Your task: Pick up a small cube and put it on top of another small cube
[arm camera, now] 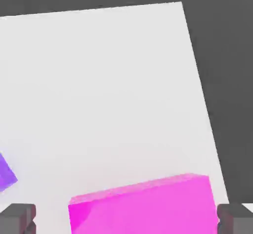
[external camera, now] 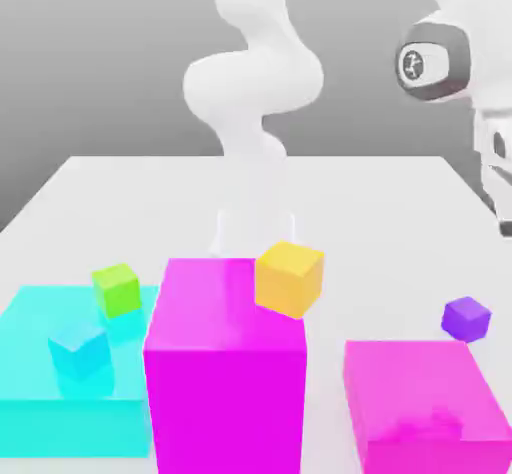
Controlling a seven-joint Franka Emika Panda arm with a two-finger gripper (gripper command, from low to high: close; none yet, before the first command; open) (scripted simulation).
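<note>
We count two magenta blocks, one cyan slab, and one cube each in purple, yellow-orange, green and cyan.

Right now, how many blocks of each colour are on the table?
Magenta: 2, tall block and low block
Cyan: 2, flat slab and small cube
Green cube: 1
Yellow-orange cube: 1
Purple cube: 1
Total: 7

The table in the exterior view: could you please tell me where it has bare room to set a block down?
The far half of the table, behind the tall magenta block and yellow-orange cube, is bare. A narrower patch lies around the small purple cube. The near edge is crowded: cyan slab with two cubes, then both magenta blocks.
</note>
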